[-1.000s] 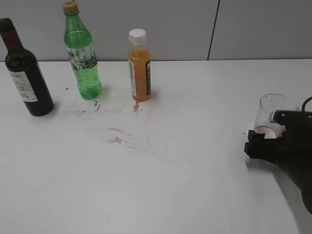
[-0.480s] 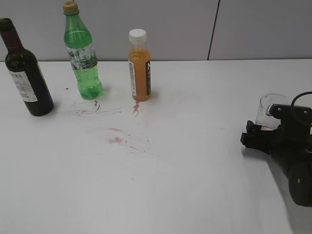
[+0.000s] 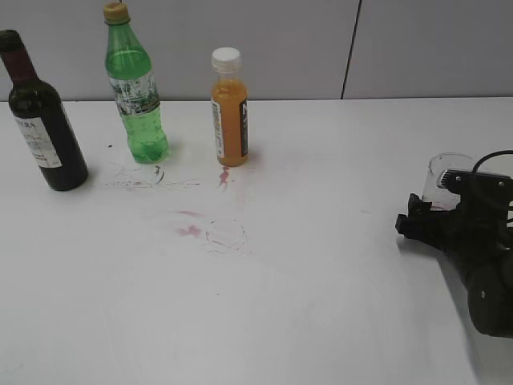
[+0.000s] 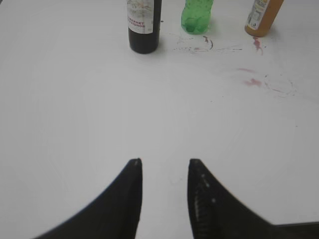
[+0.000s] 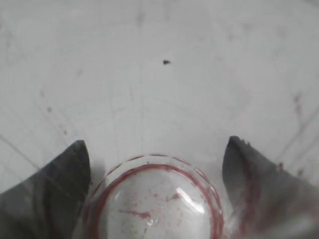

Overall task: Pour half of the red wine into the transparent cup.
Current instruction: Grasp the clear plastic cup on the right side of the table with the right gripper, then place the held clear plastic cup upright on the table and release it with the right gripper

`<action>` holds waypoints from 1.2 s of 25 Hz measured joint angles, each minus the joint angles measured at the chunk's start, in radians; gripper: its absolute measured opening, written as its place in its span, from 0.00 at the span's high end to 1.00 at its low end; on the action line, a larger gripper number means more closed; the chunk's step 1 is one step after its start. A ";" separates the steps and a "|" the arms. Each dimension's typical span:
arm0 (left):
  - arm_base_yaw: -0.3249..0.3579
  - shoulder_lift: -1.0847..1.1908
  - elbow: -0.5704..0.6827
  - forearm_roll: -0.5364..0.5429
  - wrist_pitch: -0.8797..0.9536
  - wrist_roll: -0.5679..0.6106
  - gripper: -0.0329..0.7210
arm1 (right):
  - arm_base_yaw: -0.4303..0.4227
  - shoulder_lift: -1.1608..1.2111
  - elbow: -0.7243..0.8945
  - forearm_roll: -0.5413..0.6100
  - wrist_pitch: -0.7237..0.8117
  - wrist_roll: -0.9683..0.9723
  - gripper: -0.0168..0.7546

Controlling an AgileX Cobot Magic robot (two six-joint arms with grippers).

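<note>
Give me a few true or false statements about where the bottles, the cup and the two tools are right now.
1. The wine bottle stands upright at the table's left. True.
2. The clear cup sits between the right tool's open fingers. True.
3. The left tool holds the wine bottle. False: it is open and empty, short of the bottle.
4. The orange bottle lies on its side. False: it stands upright.
5. The green bottle stands between the wine bottle and the orange bottle. True.
</note>
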State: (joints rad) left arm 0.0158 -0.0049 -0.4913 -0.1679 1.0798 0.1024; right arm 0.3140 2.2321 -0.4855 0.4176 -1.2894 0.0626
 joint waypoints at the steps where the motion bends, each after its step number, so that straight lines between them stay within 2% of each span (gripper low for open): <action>1: 0.000 0.000 0.000 0.000 0.000 0.000 0.65 | 0.000 0.000 -0.001 -0.001 0.000 0.000 0.15; 6: 0.000 0.000 0.000 0.000 0.000 0.000 0.65 | 0.000 0.000 -0.001 -0.002 0.000 0.000 0.30; 14: 0.000 0.000 0.000 0.000 0.000 0.000 0.65 | 0.000 0.000 -0.001 -0.010 -0.001 0.000 0.31; 17: 0.000 0.000 0.000 0.000 0.000 0.000 0.65 | 0.000 -0.015 0.000 -0.054 0.011 0.001 0.31; 23: 0.000 0.000 0.000 0.000 0.000 0.000 0.65 | -0.001 -0.130 0.001 -0.340 0.067 -0.098 0.32; 27: 0.000 0.000 0.000 0.000 0.000 0.000 0.65 | -0.001 -0.160 -0.053 -0.553 0.067 -0.093 0.32; 30: 0.000 0.000 0.000 0.000 0.000 0.000 0.65 | -0.001 -0.160 -0.146 -0.819 0.090 0.000 0.32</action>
State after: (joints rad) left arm 0.0158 -0.0049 -0.4913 -0.1679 1.0798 0.1024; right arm 0.3130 2.0719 -0.6312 -0.4012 -1.1998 0.0628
